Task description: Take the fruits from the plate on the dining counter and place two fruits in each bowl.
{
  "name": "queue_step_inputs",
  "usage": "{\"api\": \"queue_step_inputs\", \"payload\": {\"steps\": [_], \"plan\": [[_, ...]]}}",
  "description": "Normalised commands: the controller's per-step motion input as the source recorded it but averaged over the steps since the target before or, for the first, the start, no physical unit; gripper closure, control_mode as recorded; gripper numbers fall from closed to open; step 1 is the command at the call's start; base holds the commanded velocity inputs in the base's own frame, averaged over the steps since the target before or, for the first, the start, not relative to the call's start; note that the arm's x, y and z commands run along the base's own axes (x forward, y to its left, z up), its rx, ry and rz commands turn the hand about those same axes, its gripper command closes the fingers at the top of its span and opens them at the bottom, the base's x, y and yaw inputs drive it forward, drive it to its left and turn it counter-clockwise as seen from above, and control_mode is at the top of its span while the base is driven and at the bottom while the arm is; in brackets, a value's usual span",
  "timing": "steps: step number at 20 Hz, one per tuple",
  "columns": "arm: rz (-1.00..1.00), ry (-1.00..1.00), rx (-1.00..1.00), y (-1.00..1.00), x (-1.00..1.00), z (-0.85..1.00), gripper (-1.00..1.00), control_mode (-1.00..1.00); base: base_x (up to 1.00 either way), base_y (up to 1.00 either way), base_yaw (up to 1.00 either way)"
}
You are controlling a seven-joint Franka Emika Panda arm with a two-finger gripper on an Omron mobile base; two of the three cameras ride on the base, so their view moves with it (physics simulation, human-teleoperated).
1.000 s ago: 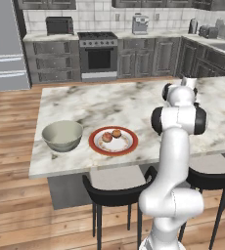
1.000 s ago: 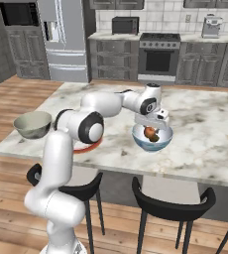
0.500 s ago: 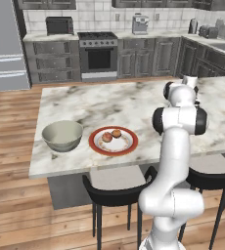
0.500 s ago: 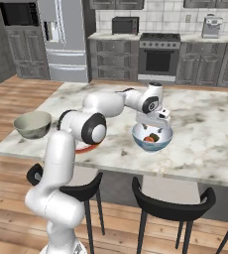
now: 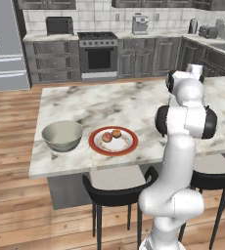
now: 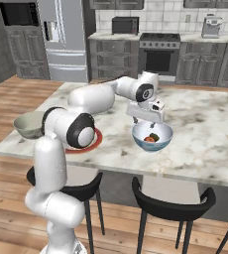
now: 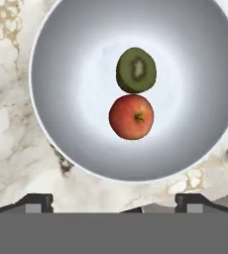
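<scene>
Over blue-grey bowl (image 6: 152,137) on table (image 5: 134,100): end effector (image 6: 146,113) hovers, released, nothing between fingertips (image 7: 36,202). Bowl holds 2 fruits: red apple (image 7: 131,117), green kiwi (image 7: 136,70), touching. Half done by my read. 2 fruits (image 5: 111,137) left on plate (image 5: 113,141); grey-beige bowl (image 5: 62,135) just beside plate. Open table between.

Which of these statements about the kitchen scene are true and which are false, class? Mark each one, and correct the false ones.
1. The pale blue bowl holds two fruits. True.
2. The red-rimmed plate holds four fruits. False: two remain on it.
3. The grey-beige bowl contains a fruit. False: nothing shows inside it.
4. The gripper hangs above the pale blue bowl, holding nothing. True.
5. The red fruit and the green fruit touch. True.
</scene>
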Motion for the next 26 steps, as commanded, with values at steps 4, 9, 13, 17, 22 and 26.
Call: {"api": "queue_step_inputs", "payload": {"steps": [4,9,13,17,22,26], "plan": [[0.00,-0.07,-0.13,1.00,-1.00,-0.04,-1.00,-1.00,0.00,0.00,0.00],[0.01,-0.05,-0.06,1.00,-0.47,0.01,-1.00,-1.00,0.00,0.00,0.00],[0.10,-0.01,0.00,1.00,0.01,0.00,-1.00,-1.00,0.00,0.00,0.00],[0.14,0.01,0.00,1.00,0.15,0.00,-1.00,-1.00,0.00,0.00,0.00],[0.13,0.18,0.01,0.98,0.17,-0.11,-1.00,-1.00,0.00,0.00,0.00],[0.09,0.20,0.05,0.92,0.27,-0.07,-1.00,-1.00,0.00,0.00,0.00]]}}
